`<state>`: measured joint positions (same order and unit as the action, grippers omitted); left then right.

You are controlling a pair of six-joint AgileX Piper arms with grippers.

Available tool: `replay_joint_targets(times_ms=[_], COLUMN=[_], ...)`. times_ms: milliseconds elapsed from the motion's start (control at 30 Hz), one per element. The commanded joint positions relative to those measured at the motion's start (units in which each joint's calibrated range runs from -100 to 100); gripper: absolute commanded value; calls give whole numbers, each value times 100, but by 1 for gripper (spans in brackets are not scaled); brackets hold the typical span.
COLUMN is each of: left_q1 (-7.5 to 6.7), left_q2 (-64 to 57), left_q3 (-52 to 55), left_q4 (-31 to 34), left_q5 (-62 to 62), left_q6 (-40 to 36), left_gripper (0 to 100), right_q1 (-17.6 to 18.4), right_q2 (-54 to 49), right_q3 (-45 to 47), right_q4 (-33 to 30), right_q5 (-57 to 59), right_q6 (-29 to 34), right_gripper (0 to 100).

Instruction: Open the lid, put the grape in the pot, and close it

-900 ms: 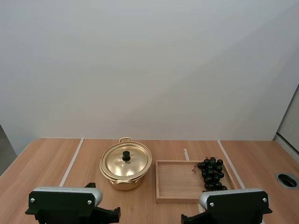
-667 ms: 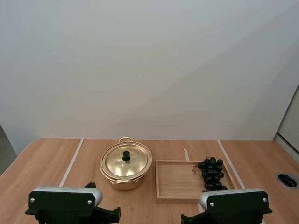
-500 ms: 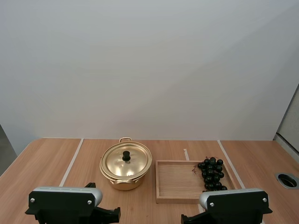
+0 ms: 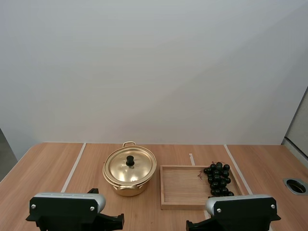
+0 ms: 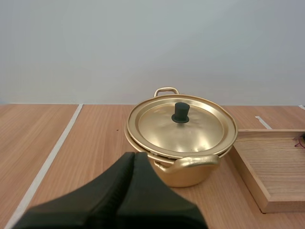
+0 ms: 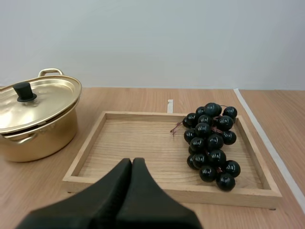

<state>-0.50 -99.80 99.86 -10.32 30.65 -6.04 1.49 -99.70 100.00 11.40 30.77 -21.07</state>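
A gold pot (image 4: pixel 129 179) stands on the table with its lid (image 4: pixel 130 166) on, a black knob (image 4: pixel 130 160) at the lid's centre. To its right a bunch of dark grapes (image 4: pixel 218 178) lies at the right end of a wooden tray (image 4: pixel 180 187). My left gripper (image 5: pixel 134 157) is shut into one dark wedge, short of the pot (image 5: pixel 180 138) and its lid (image 5: pixel 181 126). My right gripper (image 6: pixel 132 163) is shut too, just before the tray's (image 6: pixel 128 148) near rim, with the grapes (image 6: pixel 211 138) off to its right and the pot (image 6: pixel 33 119) to its left.
White tape lines (image 4: pixel 73 166) run across the wooden table. A round metal grommet (image 4: pixel 295 185) sits in the table at the far right. Both arms' grippers show at the near edge.
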Motion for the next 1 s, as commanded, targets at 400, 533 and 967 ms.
replay_joint_targets(times_ms=[400,533,967], left_q1=[16,16,16], left_q2=[-20,-20,-8], left_q3=[-2207,-2816,-3188], left_q4=[30,30,37], left_q5=[37,835,2070], left_q6=[396,396,340], left_gripper=[0,0,5], right_q1=[-21,-21,-21], right_q2=[-30,-30,110], right_q3=[-2293,-2925,-3328], right_q4=[-56,-56,-170], right_q5=[1282,1282,2700], right_q6=[-12,-12,-12], right_gripper=[0,0,1])
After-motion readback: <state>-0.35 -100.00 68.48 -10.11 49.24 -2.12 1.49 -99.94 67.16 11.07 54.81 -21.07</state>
